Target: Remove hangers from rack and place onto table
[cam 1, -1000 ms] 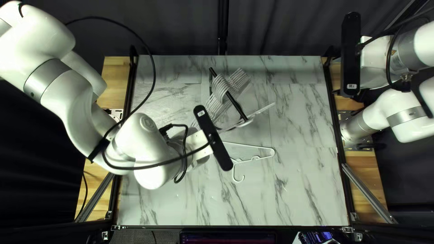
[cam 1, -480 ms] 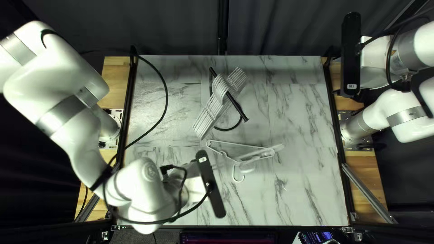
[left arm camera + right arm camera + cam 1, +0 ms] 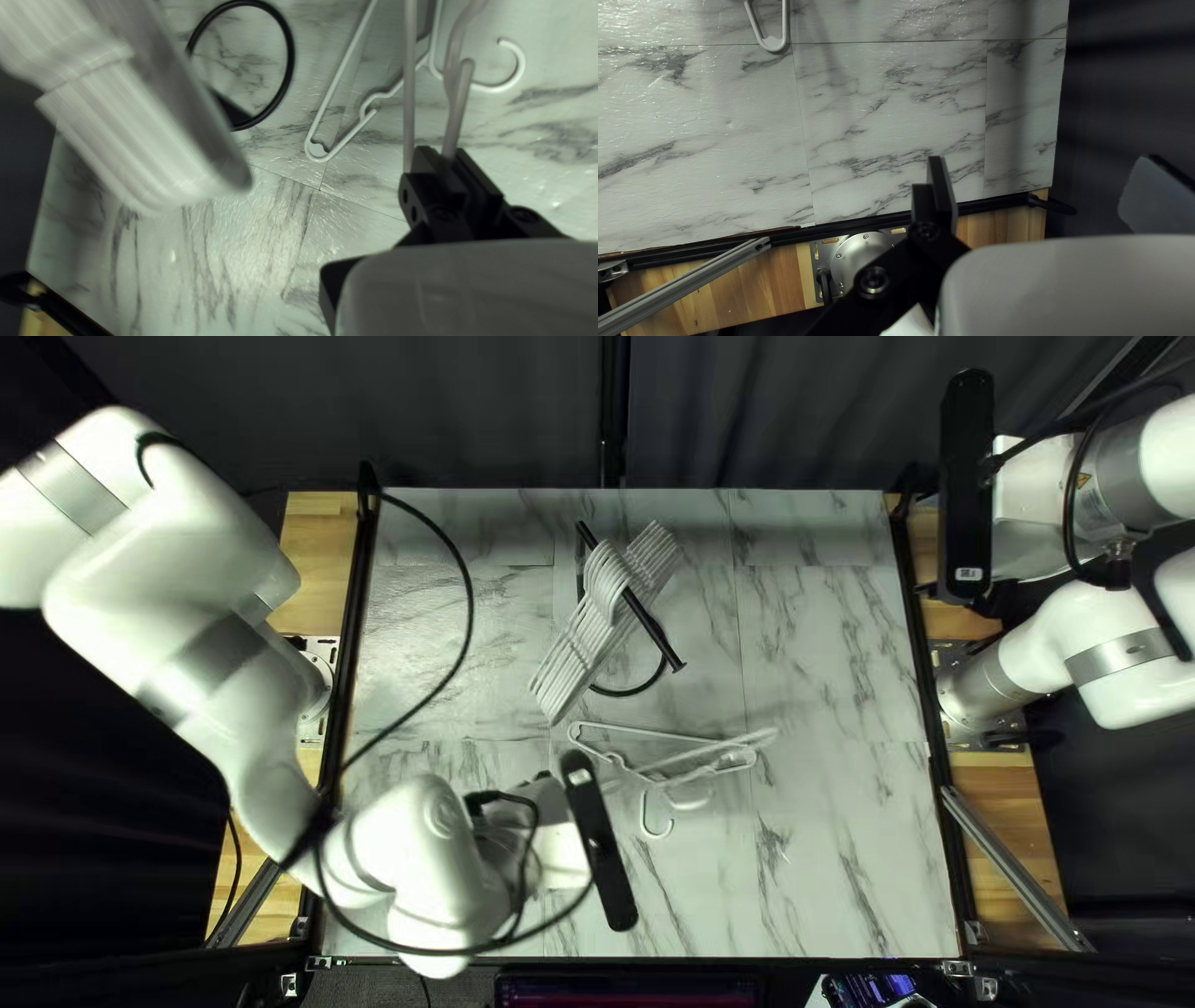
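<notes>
Left arm: base at the table's [image 3: 840, 859] left edge, elbow raised high at the left of the top left view, forearm sloping down to a wrist low over the near part of the table. Left gripper [image 3: 437, 156] is closed tight on a thin white hanger [image 3: 409, 93]; both fingers [image 3: 420, 168] pinch its wire. The held hanger reaches ahead of the gripper, above a second hanger [image 3: 653, 739] that lies flat on the marble top, hook [image 3: 658, 821] toward the near edge. Rack [image 3: 635, 607], a black rod on a ring base, stands mid-table beyond them with a bunch of white hangers [image 3: 583, 635] on it. Right arm: folded back and raised at the right edge, well apart from the hangers. Right gripper [image 3: 943, 186] is fully open and empty, over the table's edge by its own base.
</notes>
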Controlling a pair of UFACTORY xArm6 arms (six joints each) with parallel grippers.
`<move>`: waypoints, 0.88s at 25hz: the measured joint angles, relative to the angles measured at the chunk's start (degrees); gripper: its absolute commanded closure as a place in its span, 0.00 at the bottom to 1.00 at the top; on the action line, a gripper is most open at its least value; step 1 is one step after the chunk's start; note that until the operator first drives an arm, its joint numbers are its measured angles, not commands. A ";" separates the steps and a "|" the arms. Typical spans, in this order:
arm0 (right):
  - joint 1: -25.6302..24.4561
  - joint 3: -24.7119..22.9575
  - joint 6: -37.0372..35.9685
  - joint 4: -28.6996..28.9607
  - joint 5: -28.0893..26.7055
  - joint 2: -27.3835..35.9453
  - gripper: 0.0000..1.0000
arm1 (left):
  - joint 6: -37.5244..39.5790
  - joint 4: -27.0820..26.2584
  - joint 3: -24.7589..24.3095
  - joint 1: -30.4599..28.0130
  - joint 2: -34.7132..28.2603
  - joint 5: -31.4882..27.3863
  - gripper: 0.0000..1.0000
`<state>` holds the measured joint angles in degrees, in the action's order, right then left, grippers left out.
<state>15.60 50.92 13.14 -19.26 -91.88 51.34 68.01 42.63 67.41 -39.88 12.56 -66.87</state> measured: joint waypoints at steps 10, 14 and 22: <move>0.00 0.00 0.00 0.00 0.00 0.00 0.00 | -9.86 -0.06 12.43 -0.84 14.59 -13.56 1.00; 0.00 0.00 0.00 0.00 0.00 0.00 0.00 | -9.87 -0.13 12.56 -0.85 14.70 -13.87 1.00; 0.00 0.00 0.00 0.00 0.00 0.00 0.00 | -7.85 6.75 5.63 -0.14 15.01 -7.98 1.00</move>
<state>15.60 50.92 13.14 -19.26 -91.88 51.34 60.16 49.38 73.04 -40.02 27.57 -74.85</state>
